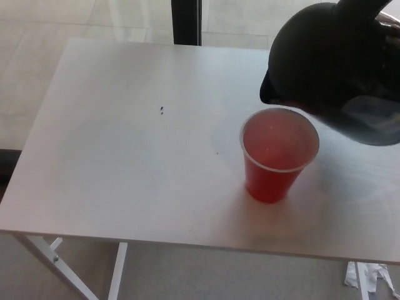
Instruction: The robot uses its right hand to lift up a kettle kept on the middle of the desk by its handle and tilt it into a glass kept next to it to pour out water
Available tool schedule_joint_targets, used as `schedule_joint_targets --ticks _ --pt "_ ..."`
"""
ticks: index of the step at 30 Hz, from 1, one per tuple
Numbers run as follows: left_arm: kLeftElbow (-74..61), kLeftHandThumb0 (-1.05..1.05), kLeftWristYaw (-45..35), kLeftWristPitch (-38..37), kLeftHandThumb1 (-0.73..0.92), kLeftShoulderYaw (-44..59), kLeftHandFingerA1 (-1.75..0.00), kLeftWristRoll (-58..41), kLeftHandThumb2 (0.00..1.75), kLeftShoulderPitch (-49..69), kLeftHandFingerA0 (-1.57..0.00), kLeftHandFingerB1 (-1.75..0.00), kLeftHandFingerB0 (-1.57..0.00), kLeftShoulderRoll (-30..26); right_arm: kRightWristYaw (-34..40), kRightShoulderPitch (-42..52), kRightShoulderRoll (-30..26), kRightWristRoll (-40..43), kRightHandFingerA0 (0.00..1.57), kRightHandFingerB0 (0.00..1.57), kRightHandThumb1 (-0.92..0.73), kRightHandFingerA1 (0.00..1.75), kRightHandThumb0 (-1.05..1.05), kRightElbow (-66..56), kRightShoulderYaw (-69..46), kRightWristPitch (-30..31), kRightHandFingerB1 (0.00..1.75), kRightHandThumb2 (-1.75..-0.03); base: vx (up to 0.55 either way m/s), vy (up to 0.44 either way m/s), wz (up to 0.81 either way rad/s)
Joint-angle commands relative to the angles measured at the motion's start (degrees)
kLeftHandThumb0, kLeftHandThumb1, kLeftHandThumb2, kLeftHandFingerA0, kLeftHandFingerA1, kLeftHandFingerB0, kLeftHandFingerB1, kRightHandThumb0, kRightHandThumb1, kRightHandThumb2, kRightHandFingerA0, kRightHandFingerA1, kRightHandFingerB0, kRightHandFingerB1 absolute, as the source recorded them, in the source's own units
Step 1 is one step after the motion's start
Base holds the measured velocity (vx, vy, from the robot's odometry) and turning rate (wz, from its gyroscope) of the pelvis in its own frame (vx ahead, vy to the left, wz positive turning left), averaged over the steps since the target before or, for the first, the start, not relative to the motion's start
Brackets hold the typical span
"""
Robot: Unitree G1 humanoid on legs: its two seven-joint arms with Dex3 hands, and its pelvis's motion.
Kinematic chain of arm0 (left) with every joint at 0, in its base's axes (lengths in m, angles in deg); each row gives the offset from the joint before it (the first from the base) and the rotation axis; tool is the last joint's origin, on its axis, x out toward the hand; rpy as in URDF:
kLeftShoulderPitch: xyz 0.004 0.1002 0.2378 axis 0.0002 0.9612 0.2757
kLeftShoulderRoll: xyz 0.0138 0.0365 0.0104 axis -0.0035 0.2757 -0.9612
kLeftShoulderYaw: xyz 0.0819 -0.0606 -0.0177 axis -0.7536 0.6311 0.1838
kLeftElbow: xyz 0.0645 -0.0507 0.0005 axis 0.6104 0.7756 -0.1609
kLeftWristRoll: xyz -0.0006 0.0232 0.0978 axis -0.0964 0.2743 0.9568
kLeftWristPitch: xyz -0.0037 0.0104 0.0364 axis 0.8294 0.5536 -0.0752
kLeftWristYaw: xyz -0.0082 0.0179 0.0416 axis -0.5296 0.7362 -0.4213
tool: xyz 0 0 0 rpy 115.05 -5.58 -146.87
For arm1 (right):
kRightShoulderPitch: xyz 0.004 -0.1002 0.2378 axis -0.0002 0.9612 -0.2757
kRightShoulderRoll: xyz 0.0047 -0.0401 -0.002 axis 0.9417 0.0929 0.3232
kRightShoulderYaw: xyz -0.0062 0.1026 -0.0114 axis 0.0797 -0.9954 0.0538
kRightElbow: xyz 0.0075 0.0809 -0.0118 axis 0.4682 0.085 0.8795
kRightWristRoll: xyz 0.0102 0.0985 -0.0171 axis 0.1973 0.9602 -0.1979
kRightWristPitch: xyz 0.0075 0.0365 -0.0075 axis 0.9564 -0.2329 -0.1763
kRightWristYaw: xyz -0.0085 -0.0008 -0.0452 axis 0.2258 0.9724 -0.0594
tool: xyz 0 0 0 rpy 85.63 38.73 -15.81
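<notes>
Now we hold the black kettle [334, 69] tilted above the red cup [279, 154] on the white table [125, 156], though our fingers' state cannot be told.

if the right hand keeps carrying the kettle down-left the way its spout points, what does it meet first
Probably the red cup: the kettle has its spout just above the far rim. The hand itself is out of view, and depth is uncertain.

Pale white desk [125, 162] on white metal legs [115, 275], small dark speck [162, 110] on top, crumpled paper [369, 278] on floor below.
</notes>
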Motion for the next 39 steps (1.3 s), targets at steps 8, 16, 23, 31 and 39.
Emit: schedule_joint_targets --ticks 8,16,23,31,39 --pt "0.1 -1.05 0.0 0.3 0.73 0.1 -0.79 0.0 0.85 0.3 -0.56 -1.25 -0.41 -1.4 1.7 0.5 -1.4 0.4 0.99 0.91 -0.58 1.62 -0.2 -1.1 -1.6 -4.8 0.88 -0.82 0.0 0.0 0.0" --pt "0.0 -1.05 0.2 0.1 0.75 0.2 -0.79 0.0 0.84 0.1 -0.56 -1.26 -0.4 -1.4 1.3 0.9 -1.4 0.6 0.87 0.83 -0.61 1.72 -0.14 -2.2 -1.5 -5.4 1.16 -0.9 0.0 0.0 0.0" --pt "0.4 -1.05 -0.2 1.0 0.74 0.6 -0.77 -0.5 0.84 -0.3 -0.55 -1.26 -0.37 -1.6 0.8 2.0 -2.5 0.1 0.88 0.76 -0.59 1.75 -0.21 -4.0 -1.8 -6.8 1.57 -1.03 0.0 0.0 0.0" --pt "0.2 -1.05 -0.2 0.2 0.75 0.7 -0.81 -0.3 0.84 0.4 -0.58 -1.28 -0.39 -1.5 0.7 3.3 -3.2 0.5 0.87 0.75 -0.58 1.75 -0.22 -6.0 -2.0 -8.6 1.55 -1.02 0.0 0.0 0.0" --pt "0.3 -1.05 -0.3 0.4 0.74 0.6 -0.8 -0.2 0.85 0.3 -0.54 -1.28 -0.39 -1.5 0.6 4.2 -3.6 0.9 0.9 0.77 -0.55 1.75 -0.18 -6.4 -3.1 -9.1 1.54 -1.15 0.0 0.0 0.0"
